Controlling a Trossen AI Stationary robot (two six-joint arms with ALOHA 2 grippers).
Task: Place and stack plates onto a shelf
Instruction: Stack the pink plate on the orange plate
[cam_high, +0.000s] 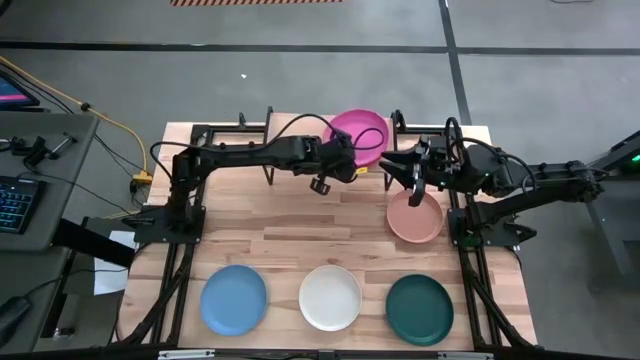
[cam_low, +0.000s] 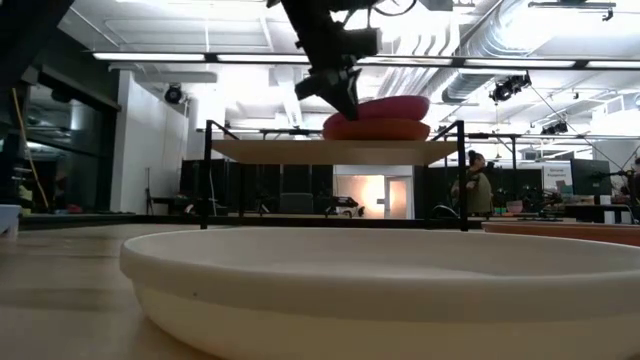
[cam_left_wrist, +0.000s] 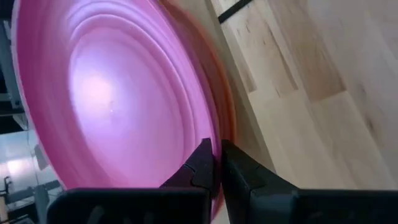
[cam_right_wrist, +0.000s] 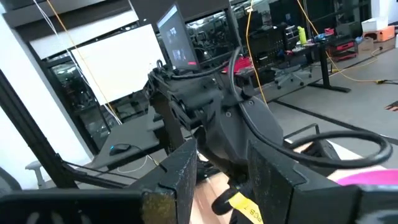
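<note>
Two down: magenta plate (cam_high: 360, 135) stacked on red plate (cam_low: 375, 130) up on the shelf (cam_low: 335, 150), left tool (cam_high: 352, 160) pinching its rim. Right tool (cam_high: 412, 178) spread above pink plate (cam_high: 415, 218). Blue (cam_high: 233, 299), white (cam_high: 330, 297), green (cam_high: 419, 309) waiting on tabletop (cam_high: 300, 230).

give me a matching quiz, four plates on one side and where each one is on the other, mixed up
Things:
1. magenta plate
2. salmon pink plate
3. white plate
4. dark green plate

Places:
A. middle of the front row of three on the table
B. on the table under the right gripper
C. on top of the red plate on the shelf, its rim pinched by the left gripper
D. right end of the front row, on the right arm's side

Pairs: 1-C, 2-B, 3-A, 4-D
</note>
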